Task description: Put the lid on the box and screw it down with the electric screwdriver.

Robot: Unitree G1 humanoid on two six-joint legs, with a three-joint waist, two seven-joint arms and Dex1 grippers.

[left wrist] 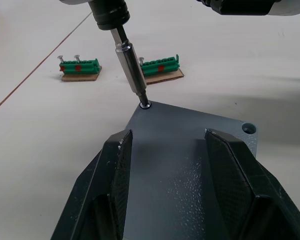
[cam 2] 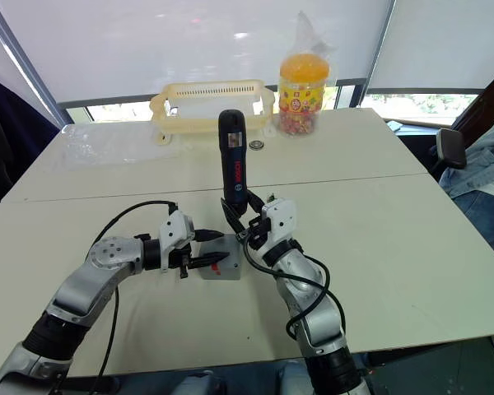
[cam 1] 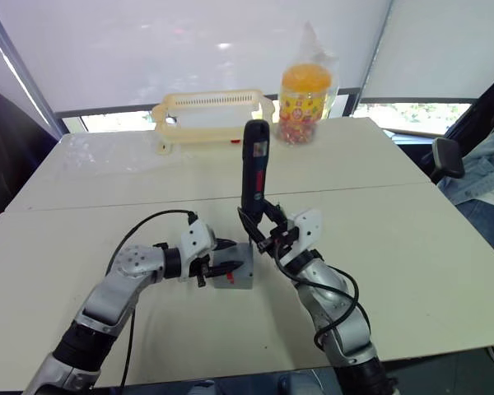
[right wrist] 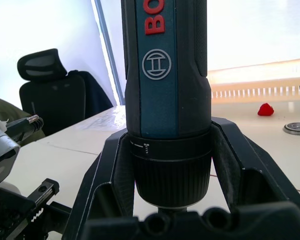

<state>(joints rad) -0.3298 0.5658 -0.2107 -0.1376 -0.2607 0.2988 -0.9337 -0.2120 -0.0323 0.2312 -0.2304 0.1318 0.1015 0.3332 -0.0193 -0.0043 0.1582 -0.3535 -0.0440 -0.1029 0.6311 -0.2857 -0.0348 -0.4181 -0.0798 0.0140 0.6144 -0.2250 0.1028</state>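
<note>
gripping electric screwdriver (cam 2: 234, 164) upright – right hand (cam 2: 245, 224); bit on lid (left wrist: 190, 150) corner

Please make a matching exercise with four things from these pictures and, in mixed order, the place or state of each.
1. electric screwdriver
2. lid
3. orange-lidded jar
4. green screw holders

a. at the far table edge
b. upright in the right hand
c. on the table beyond the box
d. under the left hand's fingers

Pairs: 1-b, 2-d, 3-a, 4-c
</note>
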